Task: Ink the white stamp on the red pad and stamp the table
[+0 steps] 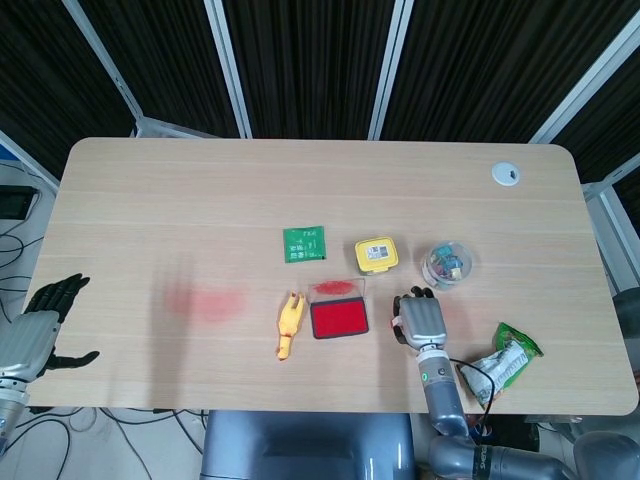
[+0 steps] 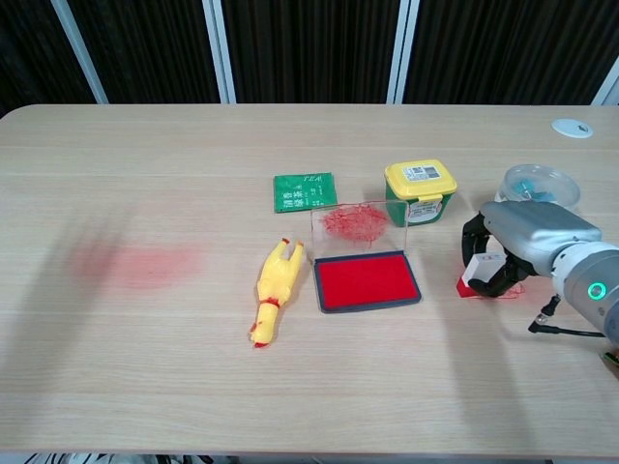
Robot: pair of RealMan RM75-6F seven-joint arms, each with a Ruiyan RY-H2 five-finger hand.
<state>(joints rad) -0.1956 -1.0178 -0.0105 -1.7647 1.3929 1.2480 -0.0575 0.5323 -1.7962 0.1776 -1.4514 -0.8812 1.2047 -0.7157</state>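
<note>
One small stamp [image 2: 477, 272], right of the pad [image 2: 367, 280], sits on the table inside the right hand's [image 2: 513, 246] curled fingers. It looks light and rigid; grip its white body. Left hand [image 1: 35, 325] hangs open, well left.

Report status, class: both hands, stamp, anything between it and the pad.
Left hand open, off table. Right hand fingers around small white stamp. Nothing between it and red rectangular ink pad.

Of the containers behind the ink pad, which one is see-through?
The round clear tub at the far right, with small coloured items showing inside. The square tub beside it is opaque, with a yellow lid.
</note>
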